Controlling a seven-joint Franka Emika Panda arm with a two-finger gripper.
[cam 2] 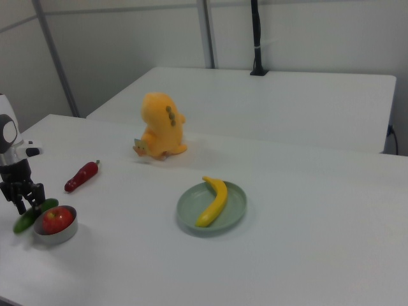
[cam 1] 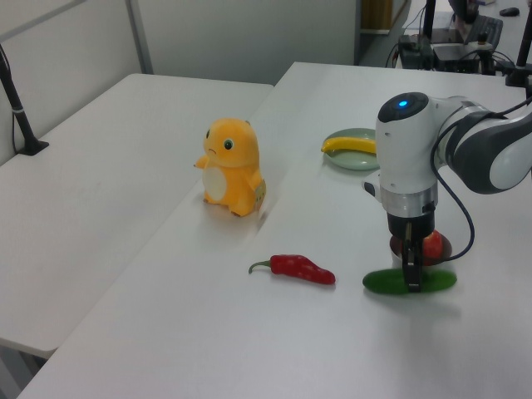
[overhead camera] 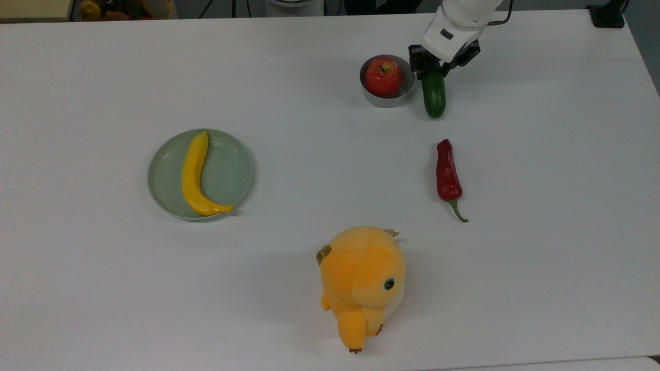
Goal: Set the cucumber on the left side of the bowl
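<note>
A broad white table (overhead camera: 103, 288) filled the scene, with a second white table and pale partition walls behind it in the left and right views. The white robot arm's two-finger gripper (overhead camera: 432, 68) pointed straight down, its dark fingers (cam 1: 410, 270) opening around the short, smooth, dark green cucumber (overhead camera: 434, 95). In the top view the gripper lay on the cucumber's upper end, with the rest of its length extending toward the bottom of the frame; in the left view the fingers crossed it near mid-length. The cucumber lay level, at or just above the tabletop; contact with the surface could not be determined. It sat just beside the small round grey metal bowl (overhead camera: 373, 97), on the top view's right of the bowl, in front of the bowl in the left view and on the right view's left of it. The bowl held a red apple (overhead camera: 383, 77). A red chili pepper with a green stem (overhead camera: 447, 174) lay near the cucumber's free end, apart from it. Well away, a flat pale green plate (overhead camera: 227, 175) carried a yellow banana (overhead camera: 194, 175). An orange plush toy animal (overhead camera: 363, 281) stood upright toward the top view's lower edge.
</note>
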